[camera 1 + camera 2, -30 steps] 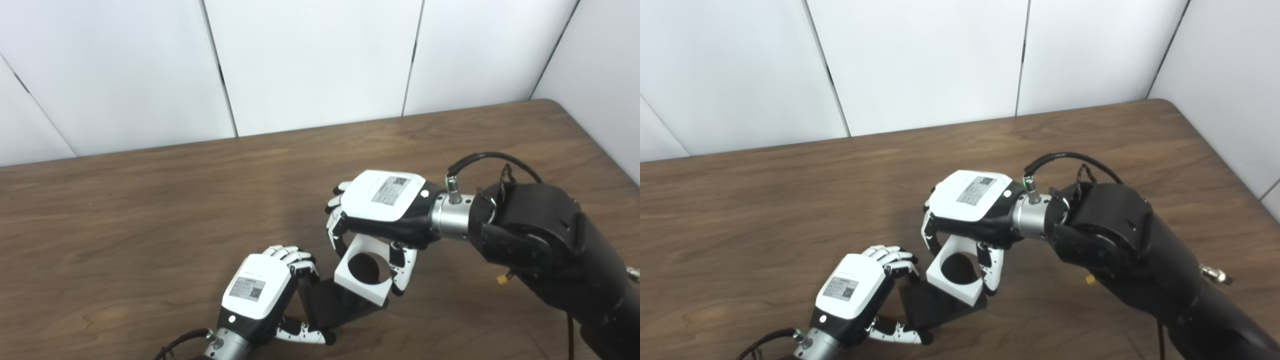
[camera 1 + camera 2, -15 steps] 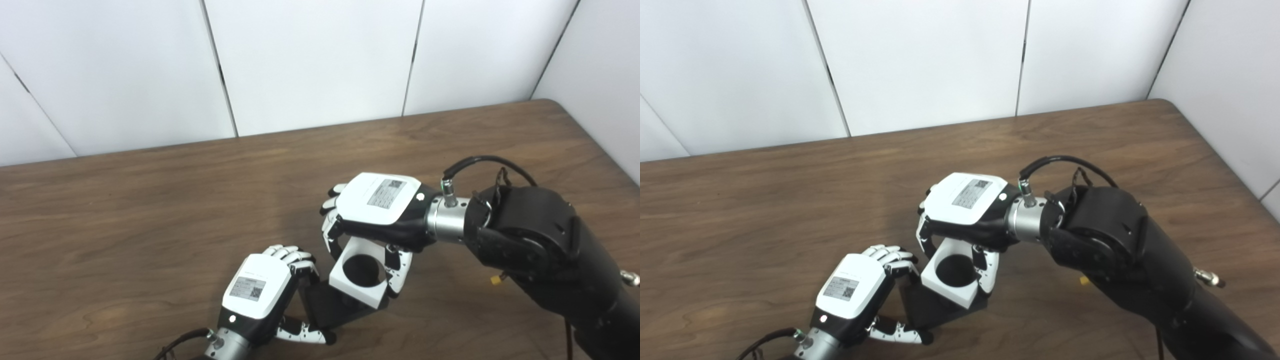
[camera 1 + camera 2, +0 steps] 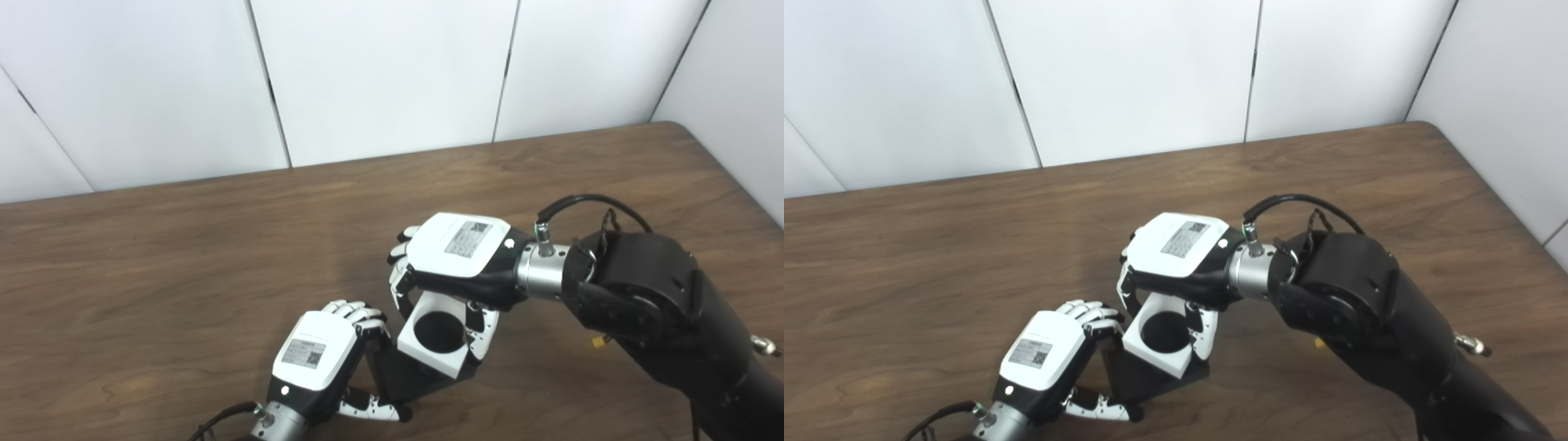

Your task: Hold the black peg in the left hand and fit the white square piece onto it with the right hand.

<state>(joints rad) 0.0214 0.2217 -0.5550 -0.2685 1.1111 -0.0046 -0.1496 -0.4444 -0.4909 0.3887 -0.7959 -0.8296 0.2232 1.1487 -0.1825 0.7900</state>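
The black peg piece [image 3: 407, 381] rests low on the brown table [image 3: 153, 257], near the front edge, with my left hand [image 3: 318, 361] shut on its left side. Only its flat dark base shows; the peg itself is hidden under the white piece. The white square piece [image 3: 436, 338], with a round hole through its middle, hangs just above the black base. My right hand [image 3: 456, 260] is shut on it from above, fingers down both sides. In the right eye view the white square piece [image 3: 1159, 339] overlaps the black peg piece [image 3: 1142, 381].
The table's back edge meets white wall panels [image 3: 380, 79]. Its right edge [image 3: 729, 171] runs close to my right arm [image 3: 649, 306]. A cable loops over the right wrist [image 3: 582, 202].
My right hand has carried the white square piece left and slightly down, closer over the black base. The left hand and the black piece have stayed still.
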